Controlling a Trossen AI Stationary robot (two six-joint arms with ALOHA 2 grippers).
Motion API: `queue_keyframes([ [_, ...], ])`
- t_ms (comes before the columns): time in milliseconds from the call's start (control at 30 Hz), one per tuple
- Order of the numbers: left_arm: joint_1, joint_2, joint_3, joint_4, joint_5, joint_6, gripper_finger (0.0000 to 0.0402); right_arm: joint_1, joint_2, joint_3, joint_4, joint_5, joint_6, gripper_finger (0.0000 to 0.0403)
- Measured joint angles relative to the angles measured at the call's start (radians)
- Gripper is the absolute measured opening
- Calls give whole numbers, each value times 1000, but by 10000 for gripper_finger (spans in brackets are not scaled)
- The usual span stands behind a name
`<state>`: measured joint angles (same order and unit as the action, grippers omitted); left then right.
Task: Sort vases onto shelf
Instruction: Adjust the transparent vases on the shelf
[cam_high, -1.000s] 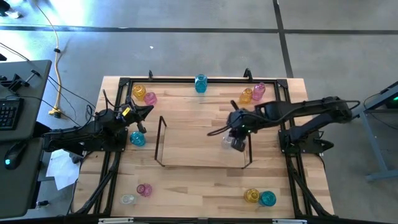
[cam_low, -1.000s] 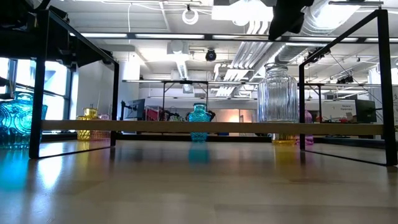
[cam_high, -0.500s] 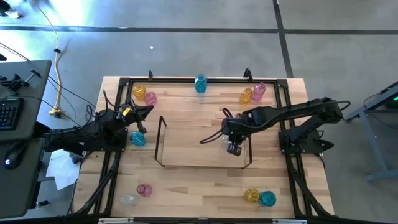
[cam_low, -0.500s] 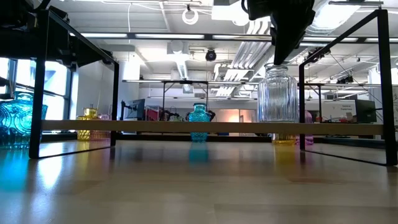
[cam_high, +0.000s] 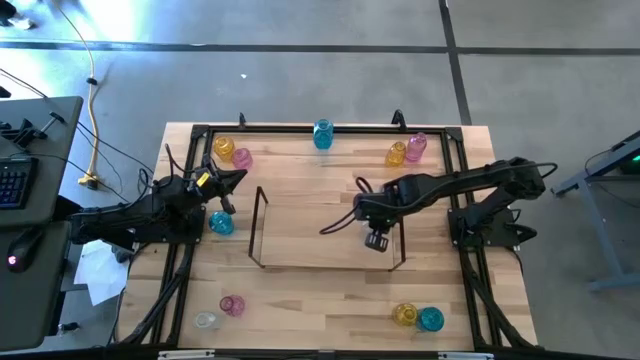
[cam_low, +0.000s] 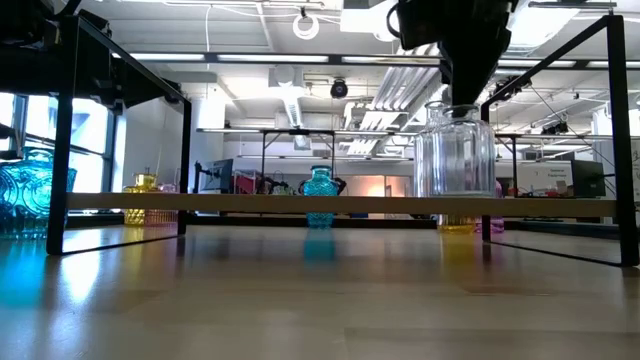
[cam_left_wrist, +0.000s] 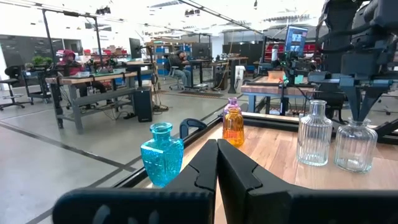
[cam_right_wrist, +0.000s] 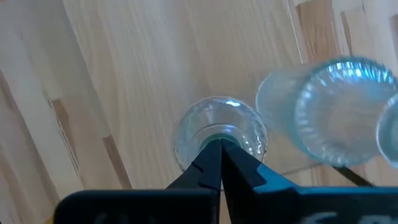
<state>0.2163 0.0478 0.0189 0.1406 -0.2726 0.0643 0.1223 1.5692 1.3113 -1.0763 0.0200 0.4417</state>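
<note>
Right wrist view looks straight down the right end effector (cam_right_wrist: 219, 163), its fingers pinched together at the middle of the mouth of a clear vase (cam_right_wrist: 219, 134) directly beneath it. That vase stands upright on the shelf (cam_high: 325, 268), right of frame centre in the high view, with a second clear vase (cam_right_wrist: 329, 109) just beside it. Its long axis is vertical, so any lift runs straight up. At the surface's left edge, the left end effector (cam_high: 238, 177) waits clenched and empty near a teal vase (cam_high: 221, 223).
</note>
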Motion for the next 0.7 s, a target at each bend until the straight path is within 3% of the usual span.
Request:
queue_keyframes([
  [700, 0, 0, 0, 0, 0, 0, 0, 0, -1, 0, 1, -17, -5, 2],
])
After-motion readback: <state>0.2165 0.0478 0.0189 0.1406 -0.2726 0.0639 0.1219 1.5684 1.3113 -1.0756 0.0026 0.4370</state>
